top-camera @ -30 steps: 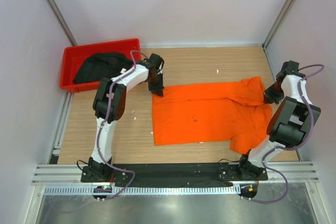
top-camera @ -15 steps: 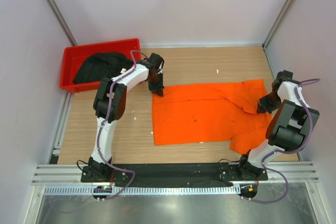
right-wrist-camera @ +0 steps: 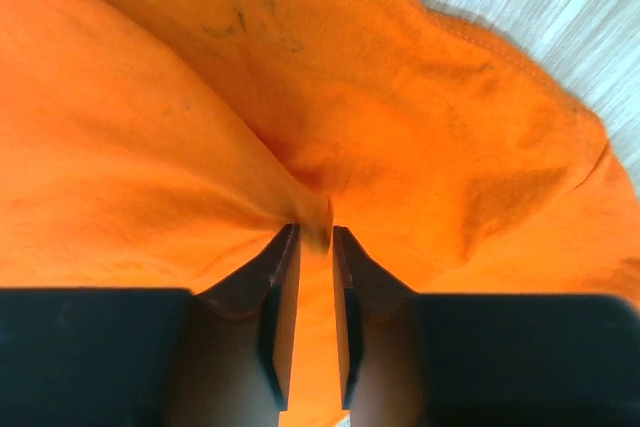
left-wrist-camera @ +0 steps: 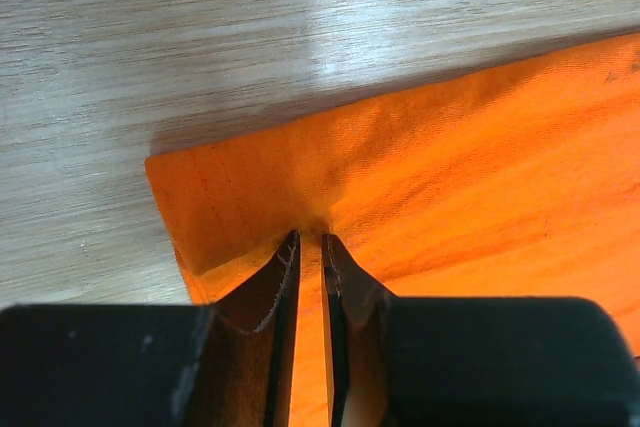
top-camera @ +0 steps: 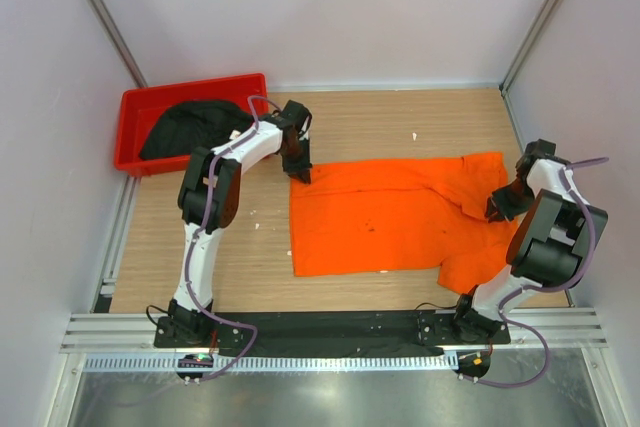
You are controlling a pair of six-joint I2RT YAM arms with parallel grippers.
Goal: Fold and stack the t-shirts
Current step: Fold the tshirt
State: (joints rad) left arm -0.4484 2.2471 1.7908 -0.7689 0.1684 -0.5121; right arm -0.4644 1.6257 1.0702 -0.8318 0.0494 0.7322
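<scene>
The orange t-shirt (top-camera: 390,217) lies spread on the wooden table. My left gripper (top-camera: 298,173) is shut on its far left corner; the left wrist view shows the cloth (left-wrist-camera: 420,167) pinched between the jaws of the left gripper (left-wrist-camera: 309,239). My right gripper (top-camera: 497,209) is opening slightly at the tip of a fold of the shirt's right side near the sleeve; the right wrist view shows orange cloth (right-wrist-camera: 200,127) bunched between the jaws of the right gripper (right-wrist-camera: 313,231). The black t-shirt (top-camera: 195,127) lies crumpled in the red bin (top-camera: 135,137).
The red bin stands at the far left corner of the table. Grey walls close in the left, right and far sides. The arm bases sit on a black rail (top-camera: 330,327) at the near edge.
My right gripper has moved nearer and inward, dragging the shirt's right sleeve area over the body. The left gripper has stayed at the far left corner.
</scene>
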